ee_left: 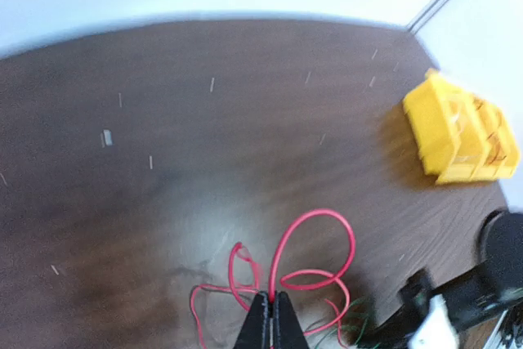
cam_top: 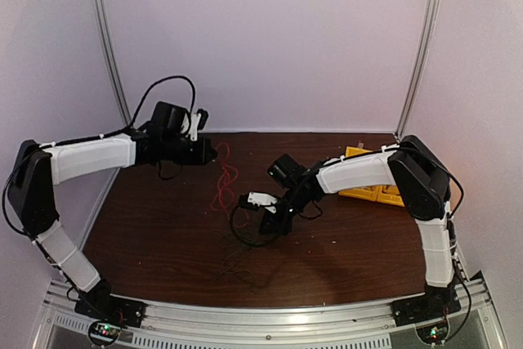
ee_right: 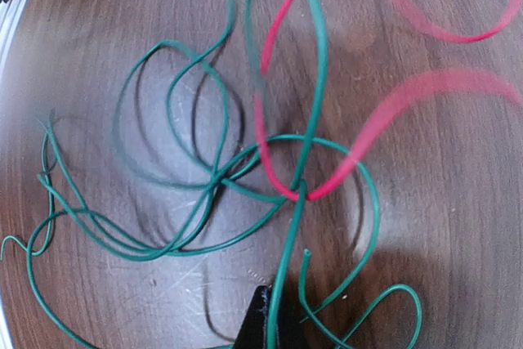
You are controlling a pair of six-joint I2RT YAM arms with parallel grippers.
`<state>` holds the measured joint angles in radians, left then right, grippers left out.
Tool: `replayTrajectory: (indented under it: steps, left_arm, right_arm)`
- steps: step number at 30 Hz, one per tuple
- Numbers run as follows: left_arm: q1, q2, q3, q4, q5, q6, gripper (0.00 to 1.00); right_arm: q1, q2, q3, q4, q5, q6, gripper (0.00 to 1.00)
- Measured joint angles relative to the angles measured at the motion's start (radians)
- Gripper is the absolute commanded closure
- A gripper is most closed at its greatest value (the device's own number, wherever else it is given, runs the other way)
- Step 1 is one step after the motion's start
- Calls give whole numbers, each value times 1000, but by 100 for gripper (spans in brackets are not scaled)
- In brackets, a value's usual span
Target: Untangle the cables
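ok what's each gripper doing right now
left gripper: closed, holding the red cable
right gripper: closed, holding the green cable

The tabletop point(cam_top: 147, 234) was dark brown wood grain with a sheen near its middle. A yellow bin point(cam_top: 377, 194) with open compartments sat at the far right corner, close to the right edge. A red cable point(ee_left: 319, 212) lay in loose loops around the middle, reaching toward the far edge. Closer to the near edge, a green cable point(ee_right: 290, 234) spread out in several wide, overlapping curves. One red strand hooked through a green loop where the two crossed. How much of either cable rested flat was unclear. Small pale specks point(ee_left: 106, 138) dotted the wood toward the far edge.
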<state>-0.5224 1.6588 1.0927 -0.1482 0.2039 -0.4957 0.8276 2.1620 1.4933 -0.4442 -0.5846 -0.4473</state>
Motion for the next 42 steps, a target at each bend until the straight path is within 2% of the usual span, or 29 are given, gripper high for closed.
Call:
replayTrajectory:
  steps: [7,10,13,14,18,19,23,27,34,36,42]
  left_arm:
    - [1,-176,570,-166,-154,143,100]
    - [2,-232,719,-185,-191,188,100]
    - [3,-282,761,-202,-223,218,100]
    - [3,-294,763,-213,-235,229,100]
    - [4,-283,808,-280,-259,270,100]
    - [4,-275,819,-288,-261,278,100]
    - [4,-278,776,-296,-252,284,100]
    - [4,-312,615,-273,-209,265,100]
    - [4,-332,336,-196,-81,200,100]
    - [4,-332,285,-177,-50,180,100]
    - [4,-332,238,-124,14,140,100]
  right_arm:
    - [-14,-39,-68,26,-3,2,100]
    - [-19,-40,-69,26,-2,2,100]
    - [-30,-45,-75,26,2,3,100]
    - [-33,-47,-76,24,5,3,97]
    - [-49,-52,-76,16,7,-6,63]
    - [-50,-60,-77,6,14,-8,59]
    - [-55,-117,-80,-68,27,-33,50]
    - [-63,-248,-70,-161,4,-67,45]
    - [-75,-405,78,-301,-72,-121,37]
    - [-78,-424,100,-299,-89,-103,29]
    - [-93,-411,154,-202,-89,43,23]
